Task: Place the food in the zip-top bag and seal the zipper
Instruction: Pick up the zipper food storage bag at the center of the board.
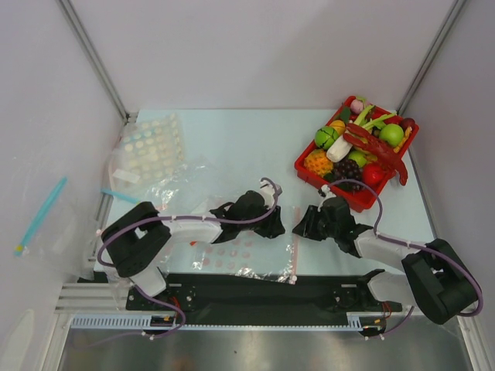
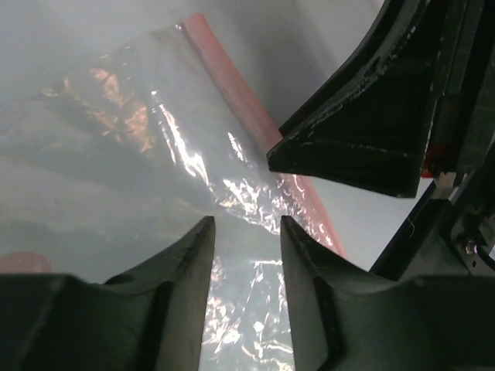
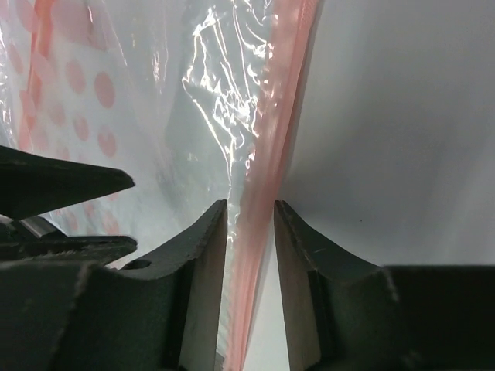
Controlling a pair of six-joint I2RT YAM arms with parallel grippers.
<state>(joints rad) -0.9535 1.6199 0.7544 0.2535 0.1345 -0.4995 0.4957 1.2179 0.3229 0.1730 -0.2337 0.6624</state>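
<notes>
The clear zip-top bag (image 1: 232, 259) lies flat at the near middle of the table, its pink zipper (image 1: 295, 253) along its right edge. My left gripper (image 1: 276, 226) hovers low over the bag's far right corner. In the left wrist view the left gripper (image 2: 247, 224) is open, with crinkled film (image 2: 247, 294) showing in the gap and the zipper (image 2: 232, 77) beyond. My right gripper (image 3: 250, 205) stands open astride the zipper (image 3: 271, 116), its pads apart from the strip. The food stays in the tray: a red crayfish (image 1: 379, 148), a grape bunch (image 1: 348, 168) and a red fruit (image 1: 373, 174).
A red tray (image 1: 303, 166) heaped with toy foods stands at the back right. A dotted clear bag (image 1: 155, 147) lies at the back left, and a bag with a blue strip (image 1: 39, 212) sits off the left edge. Pink dots (image 3: 85, 85) show through the film.
</notes>
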